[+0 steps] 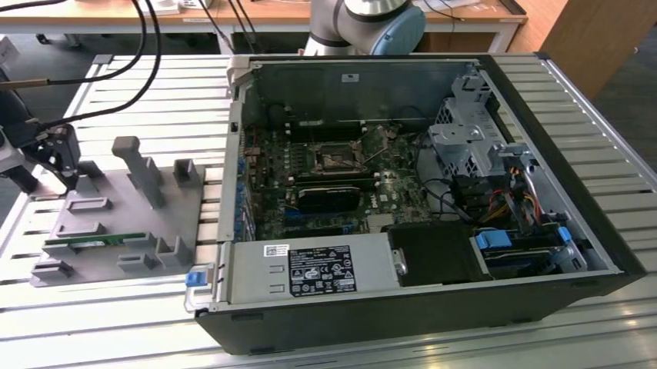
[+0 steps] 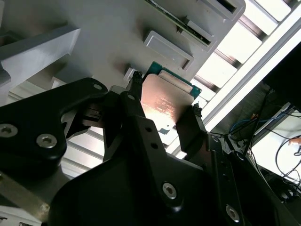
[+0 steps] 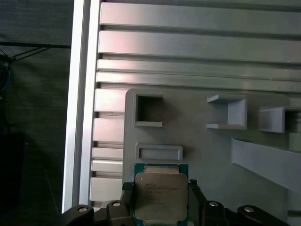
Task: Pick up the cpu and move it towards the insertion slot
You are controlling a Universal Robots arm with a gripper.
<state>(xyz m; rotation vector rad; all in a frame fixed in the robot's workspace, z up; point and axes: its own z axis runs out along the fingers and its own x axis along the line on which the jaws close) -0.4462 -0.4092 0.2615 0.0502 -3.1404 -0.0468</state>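
I am clamping the cpu (image 3: 161,195) in my gripper (image 2: 164,94), and in both wrist views its metal top is carrying faint lines of engraved print that I am failing to make out. In the exterior view, a black-and-white label (image 1: 318,270) and a small white sticker (image 1: 275,248) on the power supply (image 1: 246,265) are showing print too fine to read.

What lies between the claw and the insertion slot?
In the exterior view: the grey tray with its upright posts, a strip of slatted table, then the computer case's side wall separate the claw, holding the cpu, from the insertion slot.
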